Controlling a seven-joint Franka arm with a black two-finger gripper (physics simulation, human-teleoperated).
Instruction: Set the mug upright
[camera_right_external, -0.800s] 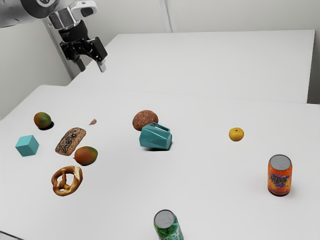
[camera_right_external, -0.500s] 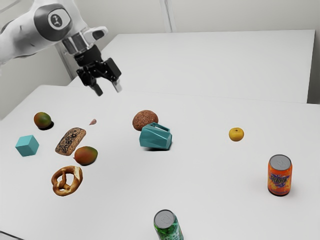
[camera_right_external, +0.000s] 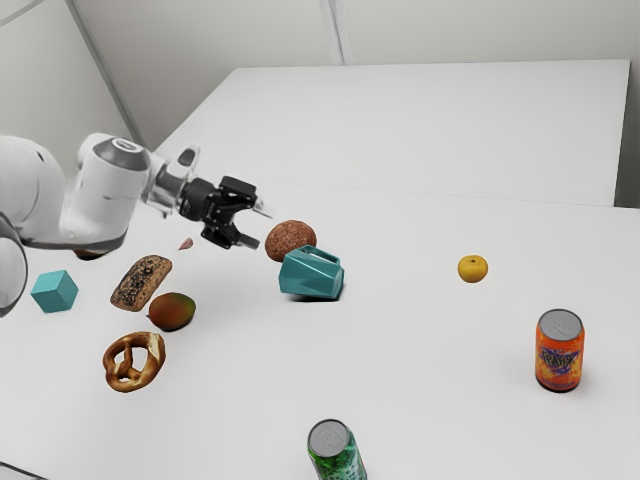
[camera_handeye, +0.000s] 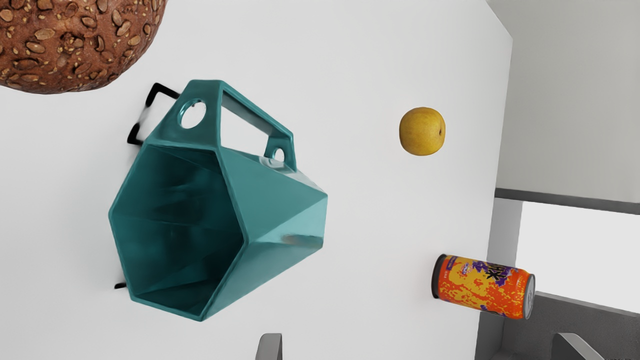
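Observation:
My gripper (camera_right_external: 256, 226) hangs over the table in the exterior view, left of the mug, its two fingers apart with nothing between them. The teal faceted mug (camera_right_external: 311, 274) lies on its side on the table, handle upward, close to the seeded bread. In the wrist view the mug (camera_handeye: 280, 220) turns its wide hollow mouth toward my hand, with its narrower base pointing away. The wide-apart fingertips of my gripper (camera_handeye: 419, 345) appear there too, short of the mug.
Seeded round bread (camera_right_external: 290, 240) sits right beside the mug. A yellow fruit (camera_right_external: 472, 268) and orange can (camera_right_external: 559, 350) stand toward the exterior view's right, a green can (camera_right_external: 336, 450) at its front. Bread loaf (camera_right_external: 141, 283), mango (camera_right_external: 172, 311), pretzel (camera_right_external: 134, 362) and teal cube (camera_right_external: 54, 291) lie left.
My hand has come down and toward the exterior view's right, tilting from pointing downward to pointing more sideways at the mug. The mug and the other objects have stayed put.

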